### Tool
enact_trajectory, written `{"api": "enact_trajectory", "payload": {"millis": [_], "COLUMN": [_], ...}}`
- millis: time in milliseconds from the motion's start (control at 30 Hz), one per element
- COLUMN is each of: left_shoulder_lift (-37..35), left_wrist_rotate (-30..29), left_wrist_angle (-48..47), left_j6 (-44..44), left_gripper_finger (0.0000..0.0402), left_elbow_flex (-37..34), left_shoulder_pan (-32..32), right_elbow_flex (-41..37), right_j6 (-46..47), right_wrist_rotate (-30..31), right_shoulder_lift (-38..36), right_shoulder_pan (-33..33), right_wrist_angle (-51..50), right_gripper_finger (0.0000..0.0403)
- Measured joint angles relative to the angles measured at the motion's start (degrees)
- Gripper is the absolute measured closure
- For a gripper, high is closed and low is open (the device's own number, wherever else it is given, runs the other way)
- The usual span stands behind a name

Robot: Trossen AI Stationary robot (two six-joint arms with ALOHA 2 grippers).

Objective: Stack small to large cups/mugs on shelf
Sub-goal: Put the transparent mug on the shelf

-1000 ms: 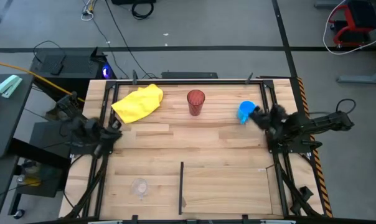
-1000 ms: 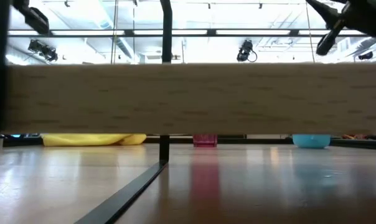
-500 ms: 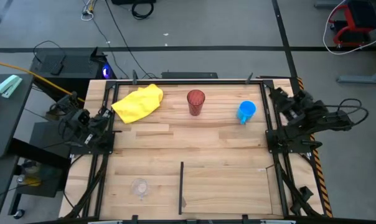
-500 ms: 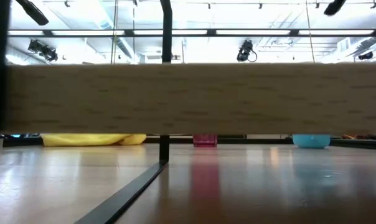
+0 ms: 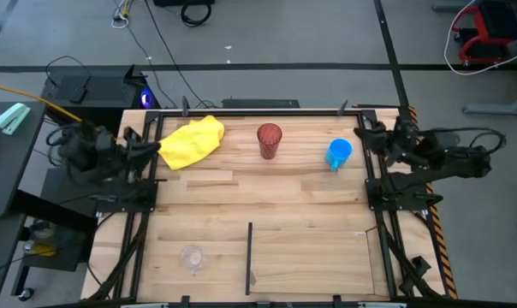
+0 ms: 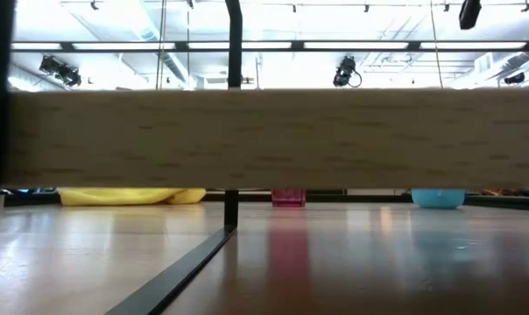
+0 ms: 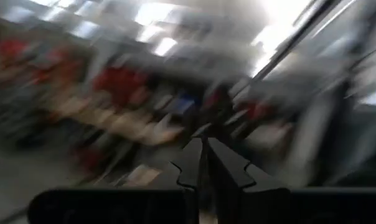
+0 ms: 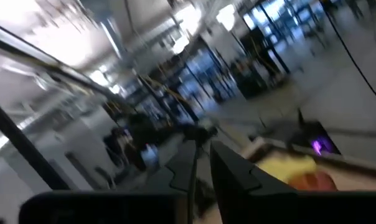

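The dark-red tumbler stands upright at the far middle of the table, and its base shows in the low view. The blue mug stands to its right and also shows in the low view. The tiny clear cup stands near the front left. The shelf panel lies at the front right, beside the black divider strip. My left gripper is at the table's left edge, shut and empty. My right gripper is at the right edge beyond the mug, part open and empty.
A yellow cloth lies at the far left, close to my left gripper. Black frame rails run along the table's sides. In the low view a pale wood plank hides the upper parts of the cups.
My right gripper has drawn back from beside the blue mug toward the table's right and far edge. My left gripper has gone toward the far edge along the left rail, ending beside the yellow cloth. The cups have stayed where they were.
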Motion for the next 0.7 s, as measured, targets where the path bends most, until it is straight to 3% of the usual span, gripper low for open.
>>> {"api": "enact_trajectory", "payload": {"millis": [67, 167, 333, 467, 500, 567, 633, 700], "left_shoulder_lift": [5.53, 13.82, 28.63, 40.36, 42.62, 44.66, 46.14, 48.0], "left_wrist_rotate": [-5.05, -4.14, 9.15, 28.14, 33.15, 40.27, 45.49, 50.69], "left_wrist_angle": [-15.22, -38.08, -74.51, -99.75, -100.28, -96.24, -92.31, -94.19], "left_j6": [-10.79, -30.97, -62.84, -82.85, -85.02, -81.26, -81.13, -83.28], "left_gripper_finger": [0.036, 0.0351, 0.0349, 0.0361, 0.0364, 0.0369, 0.0373, 0.0374], "left_elbow_flex": [8.28, 19.78, 35.54, 44.73, 45.4, 44.83, 44.52, 44.37], "left_shoulder_pan": [-0.65, -1.55, -0.09, 4.16, 5.29, 7.33, 8.46, 9.99], "right_elbow_flex": [1.94, 4.67, 9.0, 12.66, 13.48, 15.0, 16.26, 16.61], "right_j6": [3.04, 6.52, 7.82, 7.8, 7.78, 7.78, 7.77, 7.78], "right_wrist_rotate": [-0.27, -2.04, -6.39, -8.73, -9.25, -10.68, -12.49, -14.59], "right_shoulder_lift": [1.7, 4.26, 8.81, 12.53, 13.46, 15.33, 17.11, 18.83], "right_shoulder_pan": [0.0, 0.0, 0.0, 0.0, 0.0, 0.0, 0.0, 0.02], "right_wrist_angle": [-5.56, -12.95, -21.43, -25.52, -26.53, -28.38, -30.07, -30.87], "right_gripper_finger": [0.0348, 0.0348, 0.0348, 0.0348, 0.0348, 0.0348, 0.0348, 0.0348]}}
